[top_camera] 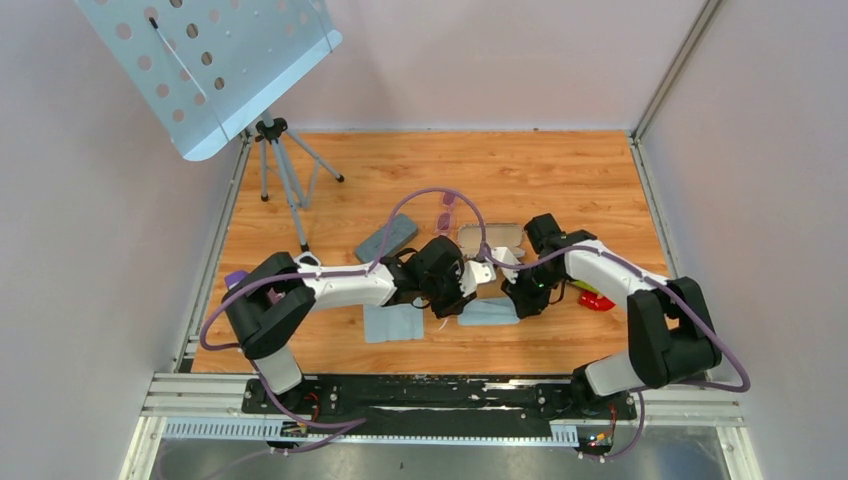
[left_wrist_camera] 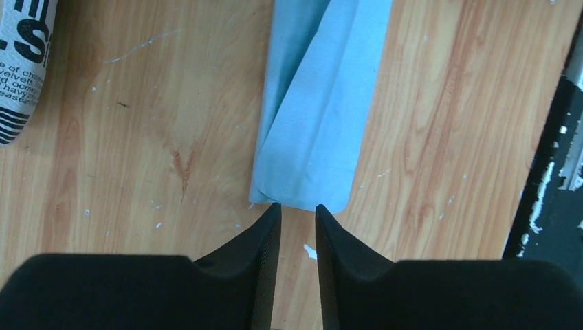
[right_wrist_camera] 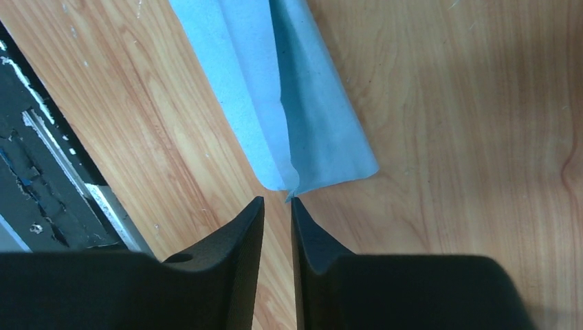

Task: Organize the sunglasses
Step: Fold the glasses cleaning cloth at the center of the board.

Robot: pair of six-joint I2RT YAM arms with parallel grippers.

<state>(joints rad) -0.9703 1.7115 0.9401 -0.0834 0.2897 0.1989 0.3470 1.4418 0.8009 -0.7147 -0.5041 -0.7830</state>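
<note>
The sunglasses (top_camera: 446, 209), small with purple-pink lenses, lie on the wooden table beyond both arms, apart from both grippers. My left gripper (top_camera: 453, 306) and right gripper (top_camera: 518, 304) stand at opposite ends of a folded light-blue cloth (top_camera: 489, 313). In the left wrist view the gripper (left_wrist_camera: 298, 206) has its jaws a narrow gap apart with nothing between them, the tips at the cloth's (left_wrist_camera: 316, 117) near edge. In the right wrist view the gripper (right_wrist_camera: 277, 199) is likewise slightly open and empty, at the cloth's (right_wrist_camera: 295, 103) corner.
A grey oblong case (top_camera: 386, 238) lies left of an open case (top_camera: 490, 238). A printed case end (left_wrist_camera: 19, 62) shows in the left wrist view. A second blue cloth (top_camera: 392, 323) lies front left. A red object (top_camera: 597, 300) is at the right. A tripod stand (top_camera: 280, 170) stands back left.
</note>
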